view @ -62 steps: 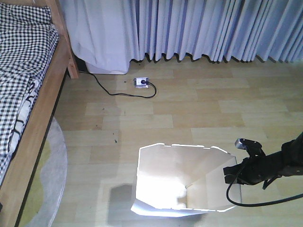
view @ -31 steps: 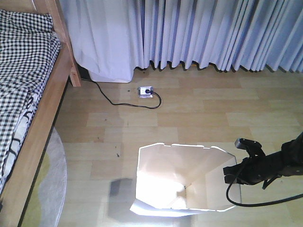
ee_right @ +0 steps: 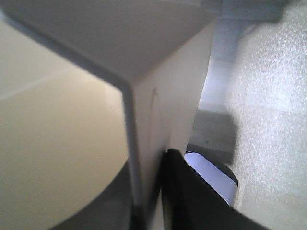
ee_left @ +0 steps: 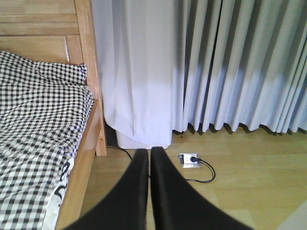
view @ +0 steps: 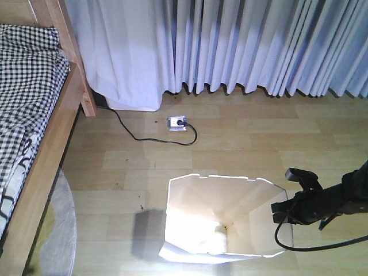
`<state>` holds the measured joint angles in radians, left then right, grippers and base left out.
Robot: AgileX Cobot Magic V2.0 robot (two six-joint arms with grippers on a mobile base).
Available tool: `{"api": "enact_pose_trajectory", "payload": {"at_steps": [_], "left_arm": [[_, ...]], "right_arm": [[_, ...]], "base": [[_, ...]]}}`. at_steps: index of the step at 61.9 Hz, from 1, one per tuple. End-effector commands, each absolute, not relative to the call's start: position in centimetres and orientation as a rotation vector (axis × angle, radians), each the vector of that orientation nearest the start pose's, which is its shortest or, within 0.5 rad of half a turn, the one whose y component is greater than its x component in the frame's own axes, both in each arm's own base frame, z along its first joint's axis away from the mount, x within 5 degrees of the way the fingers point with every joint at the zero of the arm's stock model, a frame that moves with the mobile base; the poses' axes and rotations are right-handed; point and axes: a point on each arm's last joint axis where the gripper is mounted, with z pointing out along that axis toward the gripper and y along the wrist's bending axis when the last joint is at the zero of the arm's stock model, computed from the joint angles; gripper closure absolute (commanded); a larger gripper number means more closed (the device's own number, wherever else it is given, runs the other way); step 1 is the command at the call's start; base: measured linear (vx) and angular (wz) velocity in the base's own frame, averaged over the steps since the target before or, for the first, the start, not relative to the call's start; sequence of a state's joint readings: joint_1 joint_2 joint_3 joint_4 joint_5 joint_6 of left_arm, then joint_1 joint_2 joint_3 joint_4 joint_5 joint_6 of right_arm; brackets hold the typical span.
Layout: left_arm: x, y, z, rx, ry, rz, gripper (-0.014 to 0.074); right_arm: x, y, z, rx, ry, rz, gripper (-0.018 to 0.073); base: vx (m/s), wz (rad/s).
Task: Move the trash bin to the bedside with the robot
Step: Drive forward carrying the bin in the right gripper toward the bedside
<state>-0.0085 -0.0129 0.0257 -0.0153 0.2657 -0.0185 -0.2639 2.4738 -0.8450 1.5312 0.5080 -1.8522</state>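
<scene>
The right gripper (view: 286, 210) is clamped on the right wall of the trash bin (view: 198, 215), one finger inside and one outside. The left gripper (ee_left: 149, 154) is closed on nothing. The bed (view: 34, 109) lies off to the left with bare floor (view: 115, 167) between it and the bin, so the grasp looks done, while most of the trip to the bedside appears to remain.

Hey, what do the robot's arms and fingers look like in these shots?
The right arm is slim, black and jointed, with a small grey-tipped part on top and a black cable looping beneath. The left gripper shows two smooth matte-black fingers tapering to narrow tips. No markings are visible.
</scene>
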Motion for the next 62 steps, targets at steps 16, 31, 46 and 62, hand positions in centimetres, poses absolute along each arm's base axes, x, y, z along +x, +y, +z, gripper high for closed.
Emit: {"api": "enact_pose_trajectory", "payload": {"at_steps": [16,31,46,62], "left_arm": [[5.55,-0.11,18.19,-0.020,1.697,-0.044,0.0602],[5.55,-0.11,18.19,-0.020,1.697,-0.044,0.0602],[5.55,-0.11,18.19,-0.020,1.697,-0.044,0.0602],[5.55,-0.11,18.19,-0.020,1.697,-0.044,0.0602]], "right_arm": [[29.33,-1.65,-3.03,-0.126,2.691,0.970,0.0564],[29.33,-1.65,-3.03,-0.126,2.691,0.970,0.0564],[29.33,-1.65,-3.03,-0.126,2.691,0.970,0.0564],[29.33,-1.65,-3.03,-0.126,2.691,0.970,0.0564]], "base": [[0.18,0.00],[0.18,0.03],[0.20,0.09],[0.19,0.07]]}}
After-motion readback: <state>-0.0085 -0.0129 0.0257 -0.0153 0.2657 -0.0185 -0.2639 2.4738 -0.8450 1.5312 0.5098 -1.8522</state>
